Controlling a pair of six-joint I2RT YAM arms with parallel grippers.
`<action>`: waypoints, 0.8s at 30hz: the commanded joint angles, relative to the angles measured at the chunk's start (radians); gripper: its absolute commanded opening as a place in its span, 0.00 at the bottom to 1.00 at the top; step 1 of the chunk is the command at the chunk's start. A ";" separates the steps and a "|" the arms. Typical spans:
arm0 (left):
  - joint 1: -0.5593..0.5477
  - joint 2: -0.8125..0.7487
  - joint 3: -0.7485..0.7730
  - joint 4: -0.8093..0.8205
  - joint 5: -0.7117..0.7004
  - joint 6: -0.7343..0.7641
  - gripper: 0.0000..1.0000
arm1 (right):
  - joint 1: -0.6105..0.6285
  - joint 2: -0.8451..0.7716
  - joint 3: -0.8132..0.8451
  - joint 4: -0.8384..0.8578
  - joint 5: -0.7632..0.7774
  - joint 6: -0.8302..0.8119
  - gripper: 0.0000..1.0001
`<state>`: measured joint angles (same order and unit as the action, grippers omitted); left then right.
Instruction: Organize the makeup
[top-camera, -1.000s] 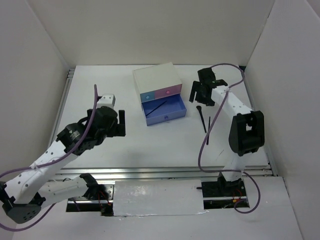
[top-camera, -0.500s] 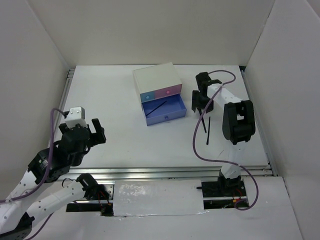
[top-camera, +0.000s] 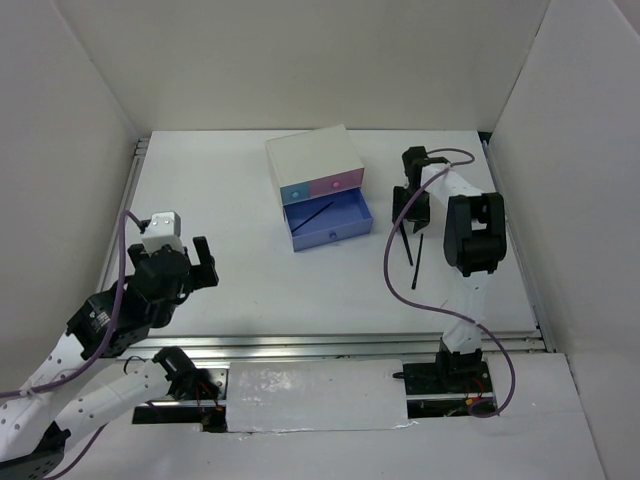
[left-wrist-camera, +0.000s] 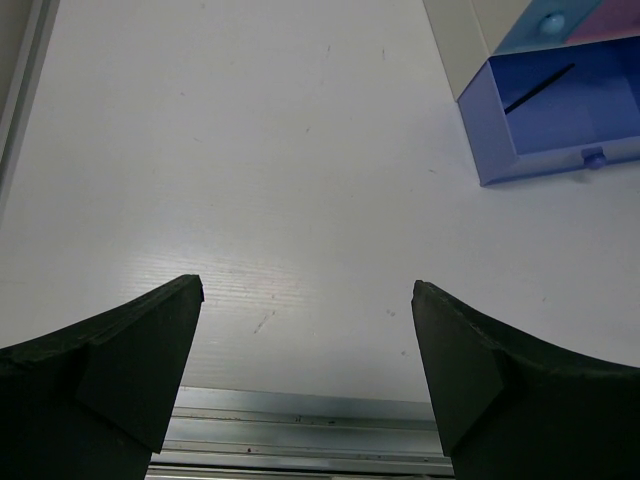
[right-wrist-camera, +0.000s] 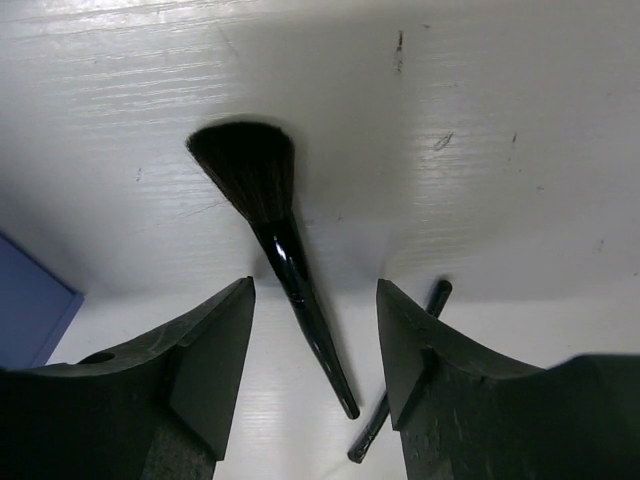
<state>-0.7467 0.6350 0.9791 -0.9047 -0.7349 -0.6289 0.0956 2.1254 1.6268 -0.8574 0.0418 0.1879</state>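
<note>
Three black brushes (top-camera: 405, 241): one in the open blue drawer (top-camera: 330, 236), two on the surface (top-camera: 250, 200) just right of it. The right fingers (right-wrist-camera: 215, 340) sit spread around the fluffy brush (right-wrist-camera: 262, 175); left fingers (left-wrist-camera: 130, 345) are spread too, lower left, loads of room.

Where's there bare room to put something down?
Bare table left of the white box, ahead of the left gripper, and in front of the blue drawer. Crowded right of the drawer: right gripper straddles a brush beside a stick.
</note>
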 joint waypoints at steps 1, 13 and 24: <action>0.003 -0.004 0.003 0.040 -0.006 0.015 0.99 | 0.007 0.019 0.050 -0.075 -0.031 -0.015 0.58; 0.003 -0.027 0.001 0.047 0.005 0.026 0.99 | 0.009 0.079 0.136 -0.149 -0.033 -0.011 0.37; 0.003 -0.034 -0.005 0.059 0.017 0.038 0.99 | 0.027 0.065 0.170 -0.118 -0.091 0.007 0.00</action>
<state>-0.7467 0.6121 0.9787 -0.8925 -0.7254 -0.6109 0.1162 2.2150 1.7557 -0.9836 -0.0132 0.1734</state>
